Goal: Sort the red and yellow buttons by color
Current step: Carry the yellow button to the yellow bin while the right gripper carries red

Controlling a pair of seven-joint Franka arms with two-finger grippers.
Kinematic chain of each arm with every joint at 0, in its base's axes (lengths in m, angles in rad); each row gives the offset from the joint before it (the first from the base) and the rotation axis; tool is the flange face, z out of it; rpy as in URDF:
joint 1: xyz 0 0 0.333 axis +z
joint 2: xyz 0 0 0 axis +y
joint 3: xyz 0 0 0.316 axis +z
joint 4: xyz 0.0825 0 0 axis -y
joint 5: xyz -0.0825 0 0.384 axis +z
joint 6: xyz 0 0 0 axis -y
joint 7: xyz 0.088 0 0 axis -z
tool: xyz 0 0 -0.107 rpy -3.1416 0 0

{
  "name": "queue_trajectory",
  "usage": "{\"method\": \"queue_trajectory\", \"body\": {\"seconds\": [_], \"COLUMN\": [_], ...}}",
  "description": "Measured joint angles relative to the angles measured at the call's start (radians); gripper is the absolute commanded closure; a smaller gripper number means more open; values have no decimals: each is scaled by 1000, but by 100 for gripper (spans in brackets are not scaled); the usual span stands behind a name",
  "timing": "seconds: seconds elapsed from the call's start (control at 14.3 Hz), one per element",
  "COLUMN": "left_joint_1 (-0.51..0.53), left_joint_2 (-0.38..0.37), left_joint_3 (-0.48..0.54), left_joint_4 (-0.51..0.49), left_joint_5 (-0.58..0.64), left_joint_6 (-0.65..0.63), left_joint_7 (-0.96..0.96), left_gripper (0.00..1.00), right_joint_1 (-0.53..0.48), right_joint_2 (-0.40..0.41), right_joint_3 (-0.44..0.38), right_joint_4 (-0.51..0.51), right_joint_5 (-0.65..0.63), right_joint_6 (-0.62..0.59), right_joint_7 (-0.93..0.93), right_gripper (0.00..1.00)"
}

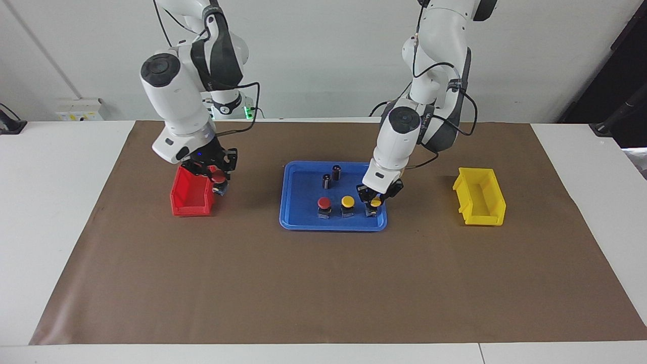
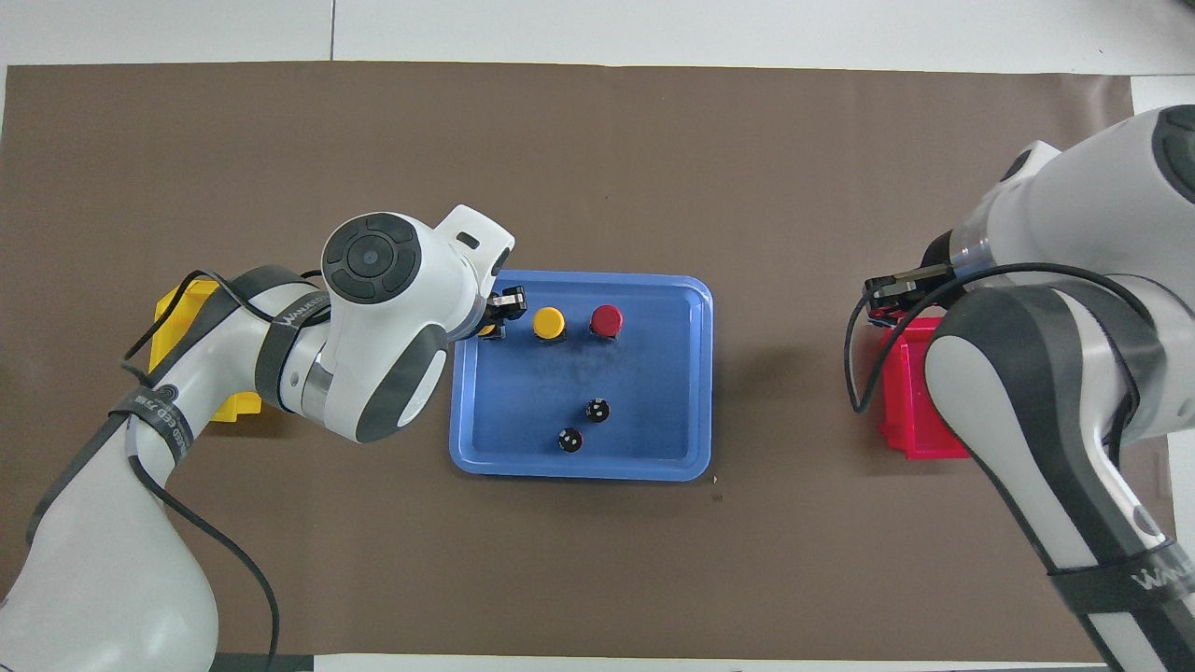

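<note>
Two end effectors each hold a button: the right end effector [image 1: 216, 178] carries a red button [image 1: 219, 180] over the red bin's [image 1: 188, 202] tray-side rim; the left end effector [image 1: 376, 198] grips the yellow button [image 1: 374, 203] standing in the blue tray [image 1: 303, 224].

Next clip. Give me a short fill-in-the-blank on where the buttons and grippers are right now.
1. The right gripper holds a ___ button over the red bin.
2. The left gripper is shut on a ___ button in the blue tray.
3. The yellow bin holds ___ buttons.

Missing words: red; yellow; no
</note>
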Motion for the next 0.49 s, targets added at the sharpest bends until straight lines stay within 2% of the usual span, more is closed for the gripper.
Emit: {"method": "queue_trajectory", "body": {"seconds": [0.14, 0.28, 0.49], "left_joint_1": [13, 59, 211], "left_joint_2": [-39, -108, -217], "left_joint_3": [9, 13, 18], "left_joint_4": [53, 89, 94], "left_joint_5": [0, 0, 1], "left_joint_6": [-128, -258, -381], "left_joint_7": [-1, 11, 193], "left_gripper": [97, 98, 98], "right_joint_1": [-73, -127, -145], "right_joint_2": [-19, -38, -78], "right_joint_3": [-1, -2, -1], "right_joint_4": [-37, -95, -199], "right_joint_5": [20, 67, 82], "right_joint_6": [0, 3, 49], "right_joint_7": [-94, -162, -197], "right_gripper": [84, 84, 84]}}
